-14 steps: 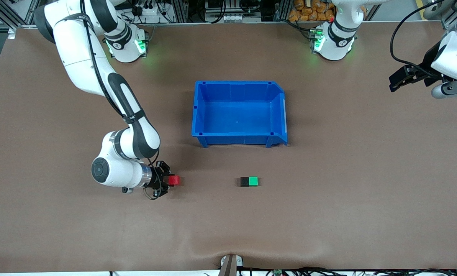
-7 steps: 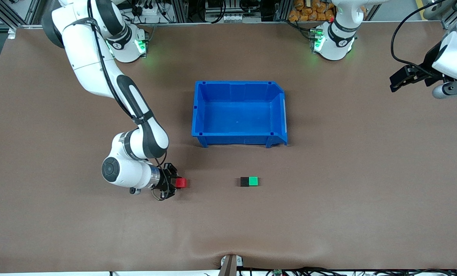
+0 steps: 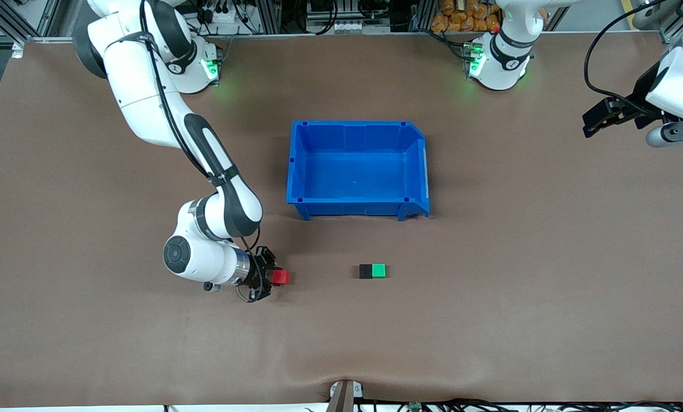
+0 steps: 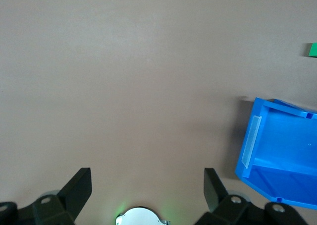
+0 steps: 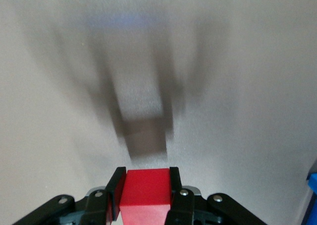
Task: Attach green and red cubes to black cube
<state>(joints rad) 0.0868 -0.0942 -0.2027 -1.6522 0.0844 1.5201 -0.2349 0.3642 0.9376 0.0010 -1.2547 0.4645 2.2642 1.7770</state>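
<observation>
three cubes [image 3: 372,270], one blue bin [image 3: 357,212], two arms [image 3: 146,97]

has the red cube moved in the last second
Yes. Held in the right gripper, the red cube has moved toward the black cube, which stayed put.

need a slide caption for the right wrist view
Right gripper shut on the red cube, carried above the brown table.

My two arms: glossy white shells, black joint bands, black cables along the links, green lamps at both bases; black two-finger grippers, silver screws just beside each finger mount.
</observation>
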